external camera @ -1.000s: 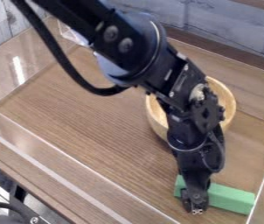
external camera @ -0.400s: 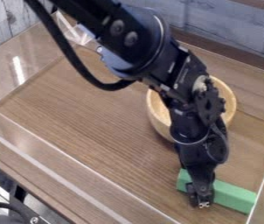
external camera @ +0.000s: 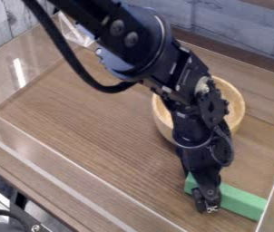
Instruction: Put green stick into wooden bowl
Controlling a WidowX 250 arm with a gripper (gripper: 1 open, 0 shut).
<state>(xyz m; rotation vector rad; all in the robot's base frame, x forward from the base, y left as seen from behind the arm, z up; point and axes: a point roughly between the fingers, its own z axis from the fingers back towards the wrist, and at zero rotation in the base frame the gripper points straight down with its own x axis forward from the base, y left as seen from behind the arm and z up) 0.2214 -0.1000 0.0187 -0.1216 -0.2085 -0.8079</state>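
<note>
brown wooden tabletop (external camera: 91, 140), wooden bowl (external camera: 231, 94) partly behind the nearly closed tool (external camera: 205, 199), green stick (external camera: 240, 203) beneath, grip unclear

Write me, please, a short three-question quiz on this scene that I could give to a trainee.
1. True or false: the green stick is already inside the wooden bowl.
2. Which is nearer the bottom edge of the picture?
A) the wooden bowl
B) the green stick
C) the gray wall
3. Fill in the blank: the robot's claw is positioned over one end of the green ____.

Key: 1. False; 2. B; 3. stick
</note>
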